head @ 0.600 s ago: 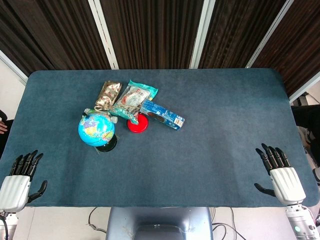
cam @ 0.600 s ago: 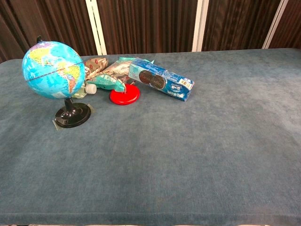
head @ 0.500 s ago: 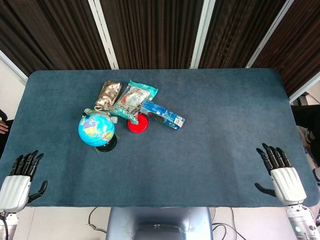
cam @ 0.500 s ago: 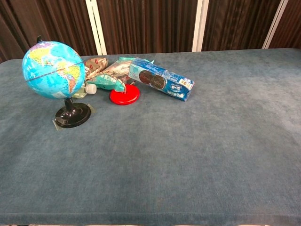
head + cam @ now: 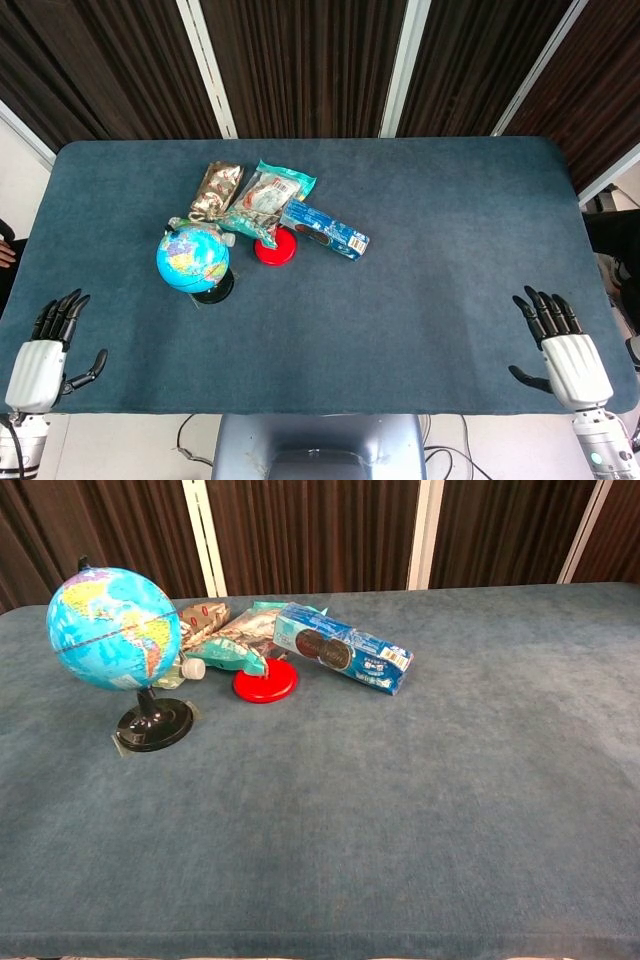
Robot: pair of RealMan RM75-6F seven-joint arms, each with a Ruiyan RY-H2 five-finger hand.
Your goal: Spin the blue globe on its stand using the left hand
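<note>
The blue globe (image 5: 192, 257) (image 5: 112, 627) stands upright on its black round stand (image 5: 214, 289) (image 5: 154, 724) on the left half of the table. My left hand (image 5: 45, 355) hovers at the table's near left corner, fingers spread, holding nothing, well short of the globe. At the near right corner my right hand (image 5: 565, 350) also has its fingers spread and is empty. Neither hand shows in the chest view.
Behind and right of the globe lie a red disc (image 5: 275, 248) (image 5: 265, 684), a blue biscuit box (image 5: 324, 230) (image 5: 343, 647), a teal snack bag (image 5: 264, 195) and a brown packet (image 5: 216, 189). The table is covered in dark blue cloth (image 5: 420, 260).
My left hand has shifted slightly right and forward over the table's near edge. The globe and my right hand have not moved.
</note>
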